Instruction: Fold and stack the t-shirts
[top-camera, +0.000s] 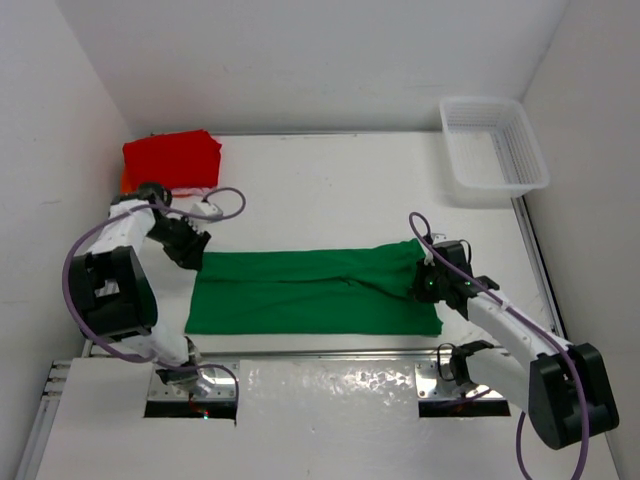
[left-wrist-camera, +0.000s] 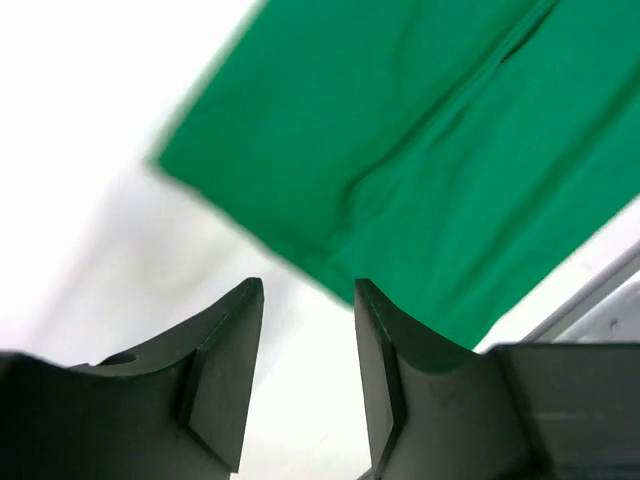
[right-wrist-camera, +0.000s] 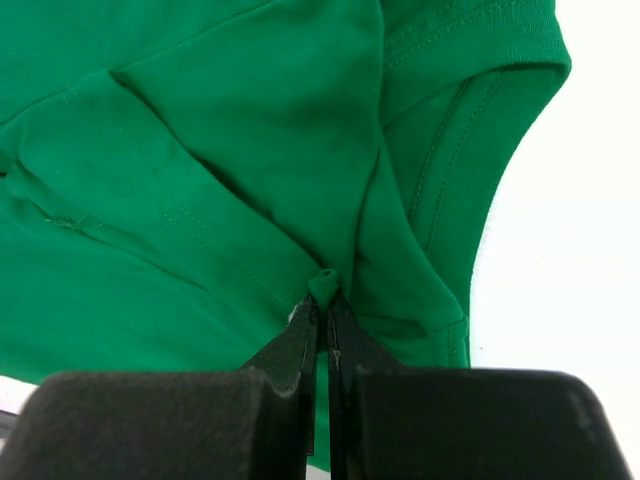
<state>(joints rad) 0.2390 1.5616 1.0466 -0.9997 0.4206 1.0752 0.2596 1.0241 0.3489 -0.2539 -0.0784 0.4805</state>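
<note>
- We are observing the green t-shirt (top-camera: 310, 292) lying as a long folded strip across the middle of the desk (top-camera: 330, 190).
- We are finding the right tool (right-wrist-camera: 322, 300) clenched on a pinch of that shirt's cloth near the collar.
- We are seeing the left tool (left-wrist-camera: 308, 300) released, jaws apart and holding nothing, just off the shirt's left edge.
- We are noting the red t-shirt (top-camera: 172, 160) resting folded at the desk's far left corner.

The green t-shirt (left-wrist-camera: 430, 130) spreads across the upper right of the frame, with one blurred corner pointing left over the white table (left-wrist-camera: 90, 200). At the bottom edge, the left gripper (left-wrist-camera: 308, 290) has its two dark fingers apart, gripping nothing.
</note>
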